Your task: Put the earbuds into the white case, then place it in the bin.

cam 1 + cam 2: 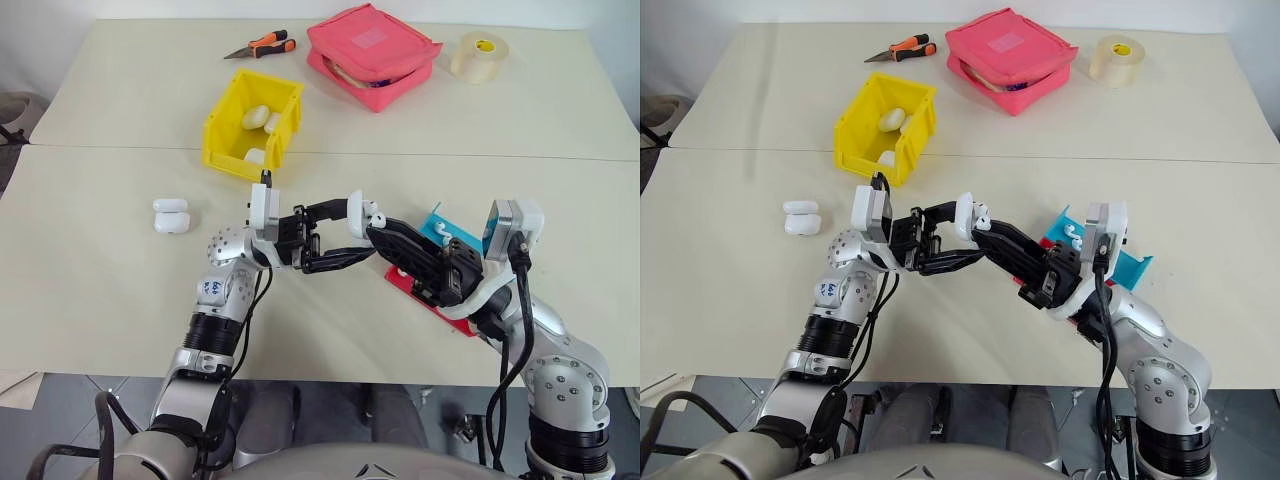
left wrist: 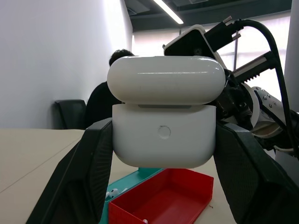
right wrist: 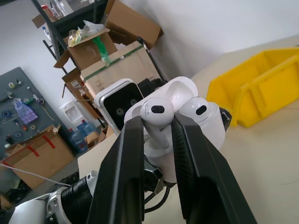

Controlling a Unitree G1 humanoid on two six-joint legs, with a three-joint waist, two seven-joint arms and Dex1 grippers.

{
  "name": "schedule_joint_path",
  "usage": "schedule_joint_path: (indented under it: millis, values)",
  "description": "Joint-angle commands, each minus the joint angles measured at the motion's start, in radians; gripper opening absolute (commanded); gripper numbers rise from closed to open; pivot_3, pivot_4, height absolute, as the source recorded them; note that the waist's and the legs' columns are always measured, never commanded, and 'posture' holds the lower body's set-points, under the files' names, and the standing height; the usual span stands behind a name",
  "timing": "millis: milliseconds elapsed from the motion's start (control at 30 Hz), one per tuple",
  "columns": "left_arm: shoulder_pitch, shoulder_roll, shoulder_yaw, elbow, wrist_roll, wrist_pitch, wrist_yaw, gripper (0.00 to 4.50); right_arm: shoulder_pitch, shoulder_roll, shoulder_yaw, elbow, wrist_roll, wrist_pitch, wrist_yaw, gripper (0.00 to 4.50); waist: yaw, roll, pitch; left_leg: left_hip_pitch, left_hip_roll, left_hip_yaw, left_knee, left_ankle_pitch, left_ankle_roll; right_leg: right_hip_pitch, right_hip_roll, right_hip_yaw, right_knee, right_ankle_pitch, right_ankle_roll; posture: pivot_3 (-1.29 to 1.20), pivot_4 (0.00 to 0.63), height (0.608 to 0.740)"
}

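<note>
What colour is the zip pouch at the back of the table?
Pink: the zip pouch shows best in the left eye view.

Cases — perhaps six; one bin.

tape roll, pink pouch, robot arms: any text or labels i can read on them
None can be read.
Tape roll: yellow core label, too small to read.
Pink pouch: pale patch on top, no legible letters.
Left forearm: small blue mark, blurred.
</note>
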Motion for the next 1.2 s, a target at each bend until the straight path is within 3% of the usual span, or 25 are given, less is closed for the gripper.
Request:
schedule_joint_path:
  millis: [33,200,600,633,800,933,1100,1200]
  values:
    - [-0.022,-0.024,0.003,-0.055,-0.024,-0.020,0.001,2.80,0.010,-0.042,0.041,0.023,0.035,0.101,-0.074,0.47,0.000,0.000,0.000,0.000,0.000,0.000,0.000,0.000,0.000,0.000,0.000,0.000,0.000,0.000,0.000,0.00,0.150,0.740]
    - [-0.015,-0.036,0.001,-0.070,-0.026,-0.023,0.000,2.80,-0.002,-0.066,0.045,0.033,0.052,0.105,-0.105,0.47,0.001,0.000,0.000,0.000,0.000,0.000,0.000,0.000,0.000,0.000,0.000,0.000,0.000,0.000,0.000,0.00,0.150,0.740]
    - [0.003,-0.043,0.010,-0.084,-0.027,-0.013,0.004,2.80,0.003,-0.125,0.003,0.001,0.121,0.081,-0.054,4.33,0.002,0.000,0.000,0.000,0.000,0.000,0.000,0.000,0.000,0.000,0.000,0.000,0.000,0.000,0.000,0.00,0.150,0.740]
    - [0.009,-0.032,0.014,-0.083,-0.024,-0.010,0.002,2.80,0.019,-0.146,-0.017,-0.009,0.122,0.076,-0.036,4.49,0.004,0.000,0.000,0.000,0.000,0.000,0.000,0.000,0.001,0.000,0.000,0.000,-0.001,0.000,0.000,0.00,0.150,0.740]
    - [0.031,0.059,0.027,-0.081,0.010,0.014,-0.016,2.80,0.133,-0.259,-0.142,-0.045,0.074,0.024,0.066,4.49,0.000,0.000,0.000,-0.001,0.000,0.001,0.000,-0.001,0.002,0.001,0.000,0.000,-0.001,0.000,0.000,0.00,0.150,0.740]
    - [0.015,0.172,-0.018,-0.051,0.143,-0.049,-0.017,2.80,0.182,-0.344,-0.200,-0.044,-0.018,-0.017,0.149,4.49,0.001,0.000,0.000,0.000,0.001,0.002,-0.001,-0.001,0.002,0.000,0.001,0.000,-0.001,0.000,0.000,0.00,0.150,0.740]
    - [-0.019,0.241,-0.082,-0.051,0.253,-0.086,-0.009,2.80,0.136,-0.417,-0.154,-0.027,-0.126,-0.015,0.162,3.22,0.006,0.000,0.000,0.000,0.000,0.001,0.000,-0.001,0.002,0.001,0.000,0.001,-0.001,0.000,0.000,0.00,0.150,0.740]
    - [-0.042,0.247,-0.129,-0.073,0.301,-0.066,0.008,2.80,-0.020,-0.409,-0.036,-0.023,-0.180,0.023,0.122,2.19,0.001,0.000,0.000,0.000,0.000,0.001,0.000,-0.001,0.002,0.001,0.000,0.001,-0.001,0.000,0.000,0.00,0.150,0.740]
